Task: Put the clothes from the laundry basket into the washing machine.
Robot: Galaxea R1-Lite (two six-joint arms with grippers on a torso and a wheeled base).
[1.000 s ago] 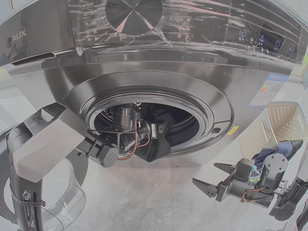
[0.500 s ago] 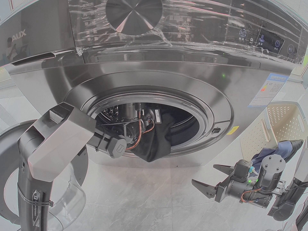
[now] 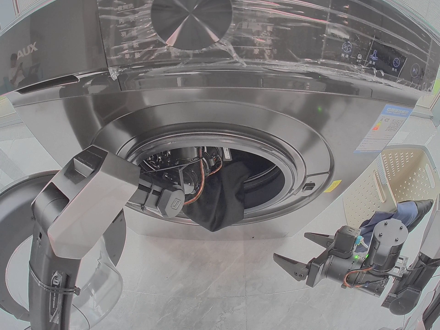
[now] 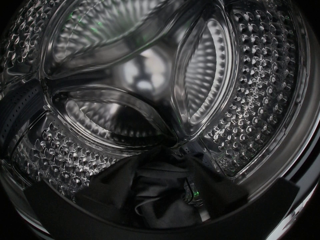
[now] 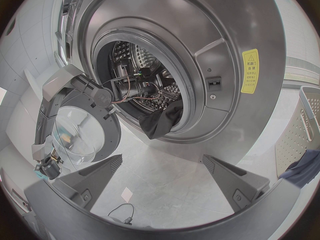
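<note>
The washing machine (image 3: 220, 111) stands with its door (image 3: 98, 276) swung open to the robot's left, its glass bowl beside the left arm (image 3: 87, 198). That arm enters the round port (image 3: 293, 161) through its left half; the right half opens onto the dark drum (image 4: 260, 84). A black garment (image 3: 220, 202) lies across the port's lower lip: its upper part sits inside on the drum floor, its long axis runs inward-to-outward, and its loose corner points down toward the floor tiles (image 3: 206, 276). The left gripper (image 4: 163, 184) is inside the drum directly above this cloth; it is about half open. The right gripper (image 3: 293, 248) hangs over the tiles, well apart from the machine front, jaws spread wide and holding nothing. Just behind it, the laundry basket (image 3: 408, 170) contains a blue garment (image 3: 398, 214) draped over its rim.
</note>
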